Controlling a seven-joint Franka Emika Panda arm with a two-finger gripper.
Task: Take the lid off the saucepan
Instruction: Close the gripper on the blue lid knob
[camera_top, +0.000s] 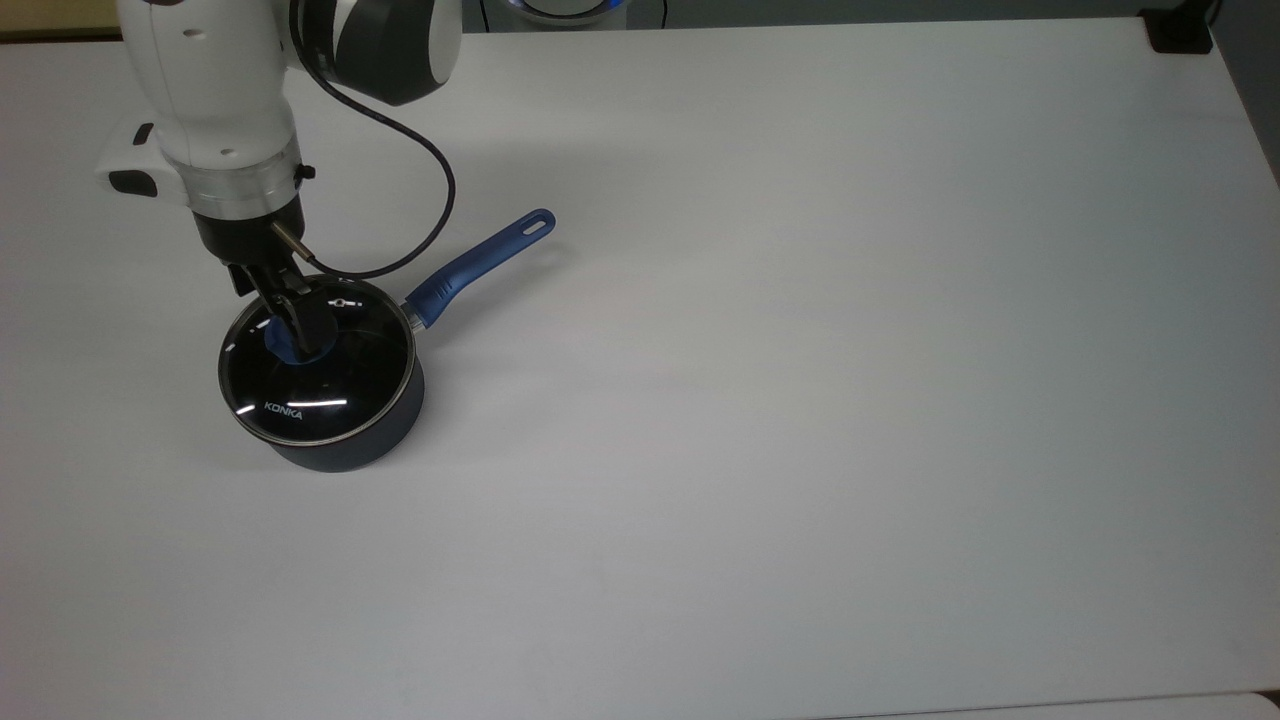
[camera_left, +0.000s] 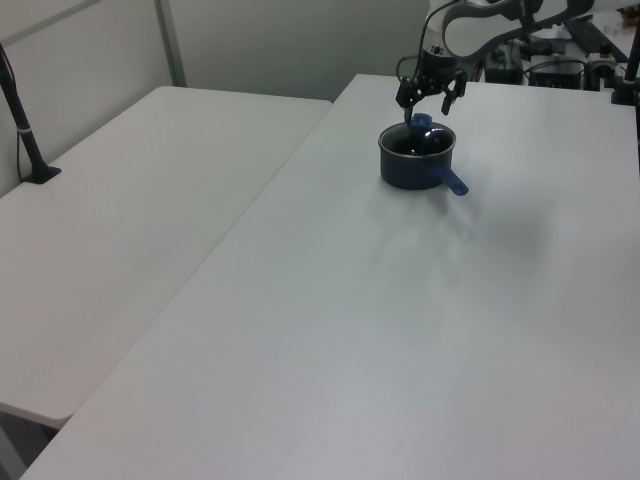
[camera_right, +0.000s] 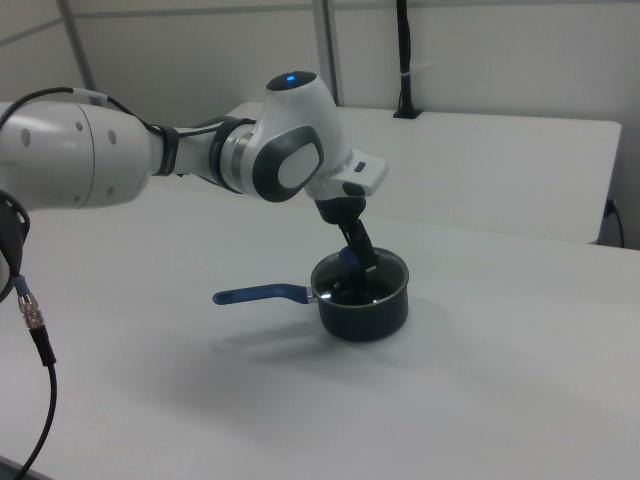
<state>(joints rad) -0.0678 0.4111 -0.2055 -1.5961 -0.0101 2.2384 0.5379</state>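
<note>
Gripper (camera_top: 296, 335) down on the blue knob (camera_top: 283, 345) at the centre of the lid (camera_top: 316, 362), fingers set on either side of it and not yet closed on it (contact itself not clear from any of the 3 views). Lid seated flat on the saucepan (camera_top: 345, 440), which stands on the white table (camera_top: 800, 400) toward the top view's left, long blue handle (camera_top: 478, 262) pointing up and to the top view's right. Seen in the right view with the arm's wrist tilted over the pot and the black cable (camera_top: 420, 190) hanging at the far left. Lift not yet begun, judging by the rim sitting level all round. Likely risks from here: a shallow or off-centre hold letting the knob slip free on the way up, or a tilted pull catching the metal rim and dragging the light pot along.
</note>
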